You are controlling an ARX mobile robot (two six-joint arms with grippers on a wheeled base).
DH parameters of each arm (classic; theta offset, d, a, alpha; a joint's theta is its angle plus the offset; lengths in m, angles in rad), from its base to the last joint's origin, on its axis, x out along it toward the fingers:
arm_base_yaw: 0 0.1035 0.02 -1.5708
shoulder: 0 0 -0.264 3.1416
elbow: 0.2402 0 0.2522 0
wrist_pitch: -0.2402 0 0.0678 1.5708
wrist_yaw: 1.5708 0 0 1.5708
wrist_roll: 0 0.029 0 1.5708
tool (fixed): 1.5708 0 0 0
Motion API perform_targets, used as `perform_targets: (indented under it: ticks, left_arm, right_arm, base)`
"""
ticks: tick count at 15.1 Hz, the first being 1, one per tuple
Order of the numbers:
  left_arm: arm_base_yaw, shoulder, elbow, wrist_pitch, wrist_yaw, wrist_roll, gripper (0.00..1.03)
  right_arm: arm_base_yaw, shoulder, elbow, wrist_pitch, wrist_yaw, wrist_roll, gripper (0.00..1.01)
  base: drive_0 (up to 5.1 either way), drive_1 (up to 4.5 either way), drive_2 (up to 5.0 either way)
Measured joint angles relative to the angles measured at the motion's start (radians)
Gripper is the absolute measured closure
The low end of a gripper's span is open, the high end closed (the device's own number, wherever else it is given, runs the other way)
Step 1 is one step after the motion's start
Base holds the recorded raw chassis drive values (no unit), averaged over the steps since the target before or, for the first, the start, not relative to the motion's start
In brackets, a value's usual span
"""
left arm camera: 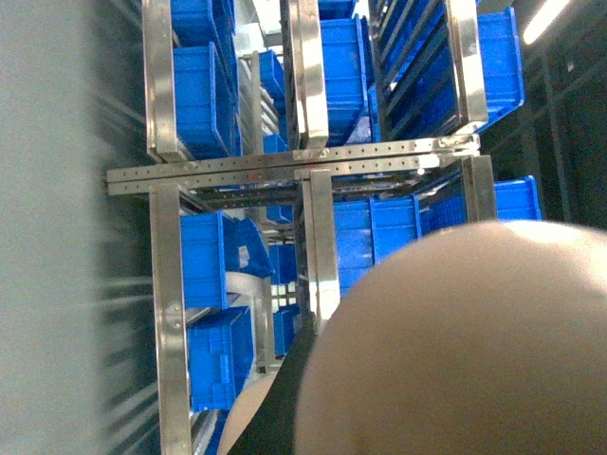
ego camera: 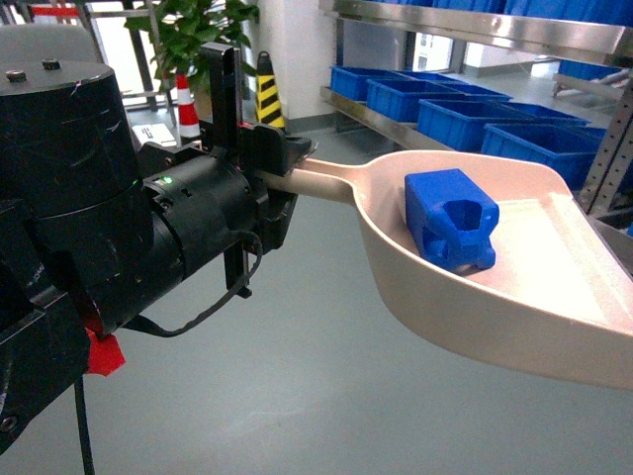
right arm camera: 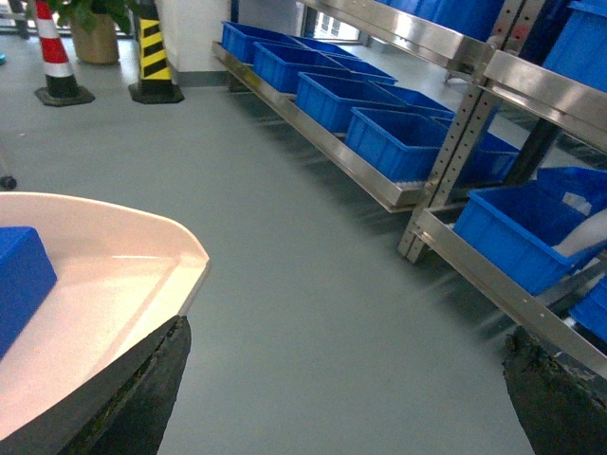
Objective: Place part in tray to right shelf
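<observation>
Steel shelving (ego camera: 465, 25) with blue crates (ego camera: 460, 119) stands rightward; the part (ego camera: 450, 218) already lies in the tray (ego camera: 495, 317), left gripper (ego camera: 287, 163) clamping its handle; right jaws unclear; shelving remains.

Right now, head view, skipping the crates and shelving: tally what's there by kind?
tray: 1
blue part: 1
cones: 2
potted plant: 1
Total: 5

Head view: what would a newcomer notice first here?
The bright blue part lying inside the pale tray, held out above the grey floor by its handle in the left gripper. Behind it, blue crates line the low steel shelf on the right.
</observation>
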Motion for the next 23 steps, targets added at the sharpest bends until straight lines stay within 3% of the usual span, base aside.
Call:
perform_targets:
  ticks: [23]
  left_arm:
    - [-0.002, 0.000, 0.000, 0.000, -0.002, 0.000, 0.90]
  right_arm:
    - [0.000, 0.000, 0.000, 0.000, 0.000, 0.000, 0.03]
  base:
    - [-1.6, -1.62, -1.6]
